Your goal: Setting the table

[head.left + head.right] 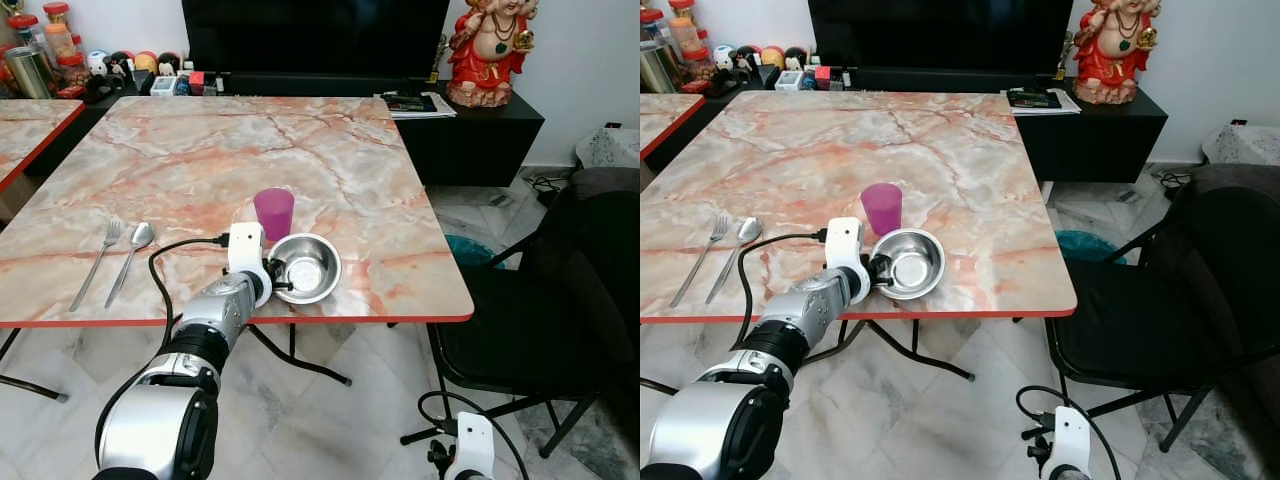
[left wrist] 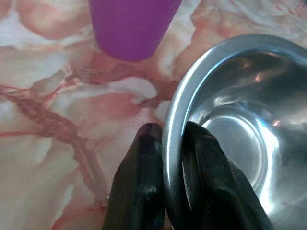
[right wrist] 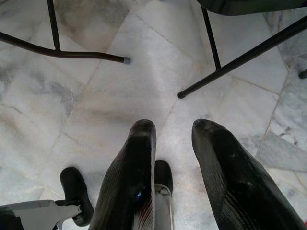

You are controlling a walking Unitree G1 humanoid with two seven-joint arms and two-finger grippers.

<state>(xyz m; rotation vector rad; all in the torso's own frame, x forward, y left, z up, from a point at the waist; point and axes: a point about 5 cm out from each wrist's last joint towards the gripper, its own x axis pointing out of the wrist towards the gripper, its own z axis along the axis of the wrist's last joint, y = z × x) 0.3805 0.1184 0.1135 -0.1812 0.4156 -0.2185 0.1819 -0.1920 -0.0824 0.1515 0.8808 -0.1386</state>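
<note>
While the fork (image 1: 98, 262) and spoon (image 1: 131, 258) lie near the tabletop's (image 1: 180, 160) left front edge, the left gripper (image 2: 168, 143) pinches the steel bowl's (image 1: 306, 267) rim by the purple cup (image 1: 273, 212), close to the front edge; a slip could likely tip it off. The right gripper (image 3: 172, 143) hangs idle, fingers parted and empty.

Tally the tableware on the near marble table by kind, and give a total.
Fork: 1
Spoon: 1
Purple cup: 1
Steel bowl: 1, its rim pinched by the left gripper
Total: 4
</note>
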